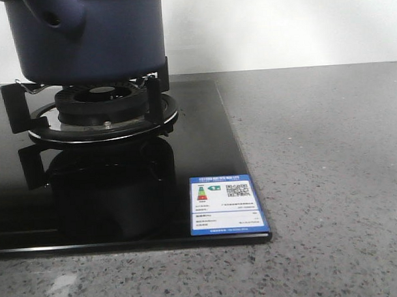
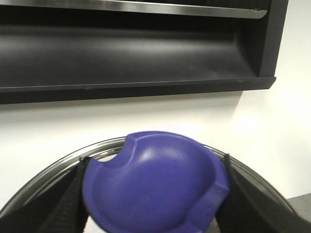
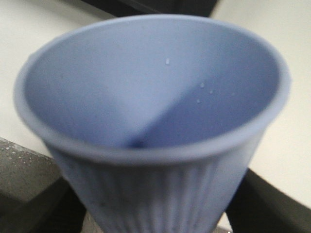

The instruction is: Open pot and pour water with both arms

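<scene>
The dark navy pot point(image 1: 83, 35) stands on the gas burner point(image 1: 102, 106) at the far left, its handle stub point(image 1: 57, 13) facing me; its top is cut off by the frame edge. Neither gripper shows in the front view. In the left wrist view my left gripper point(image 2: 153, 167) is shut on a blue lid knob point(image 2: 155, 194), with the lid's steel rim point(image 2: 53, 170) curving behind it. In the right wrist view my right gripper point(image 3: 155, 206) is shut on a light blue ribbed cup point(image 3: 155, 87). The cup's inside shows only a few droplets.
The burner sits on a black glass cooktop point(image 1: 122, 203) with a blue energy label point(image 1: 226, 205) at its near right corner. Grey speckled countertop point(image 1: 316, 151) lies to the right. A black range hood point(image 2: 121, 53) and white wall fill the left wrist view's background.
</scene>
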`<state>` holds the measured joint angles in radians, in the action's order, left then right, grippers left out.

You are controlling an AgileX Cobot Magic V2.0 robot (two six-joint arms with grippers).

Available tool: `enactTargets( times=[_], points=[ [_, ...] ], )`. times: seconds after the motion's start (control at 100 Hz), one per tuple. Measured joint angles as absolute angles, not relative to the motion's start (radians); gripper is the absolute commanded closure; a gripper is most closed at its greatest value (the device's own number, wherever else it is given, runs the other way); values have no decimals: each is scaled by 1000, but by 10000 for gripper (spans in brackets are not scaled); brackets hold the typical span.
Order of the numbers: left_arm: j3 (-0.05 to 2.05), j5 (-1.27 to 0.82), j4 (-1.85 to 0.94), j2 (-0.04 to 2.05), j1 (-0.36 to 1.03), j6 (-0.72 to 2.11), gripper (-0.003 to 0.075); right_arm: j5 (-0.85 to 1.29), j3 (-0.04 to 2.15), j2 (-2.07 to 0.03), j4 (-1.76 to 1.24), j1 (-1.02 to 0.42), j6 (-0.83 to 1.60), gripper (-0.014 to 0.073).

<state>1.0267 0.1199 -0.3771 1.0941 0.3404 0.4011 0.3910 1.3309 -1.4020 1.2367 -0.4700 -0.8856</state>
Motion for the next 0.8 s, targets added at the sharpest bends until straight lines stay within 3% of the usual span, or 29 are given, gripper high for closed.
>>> enactTargets(
  times=[0.42,0.6,0.8],
  points=[
    [1027,120,-377,1094,340,401,380,-137,856,-1095,1255,22,-1004,274],
    [1027,120,-377,1094,340,401,380,-353,700,-1085,1268,212,-1009,274],
    [1027,120,-377,1094,340,401,380,-519,602,-1156,1218,289,-917,274]
  ],
)
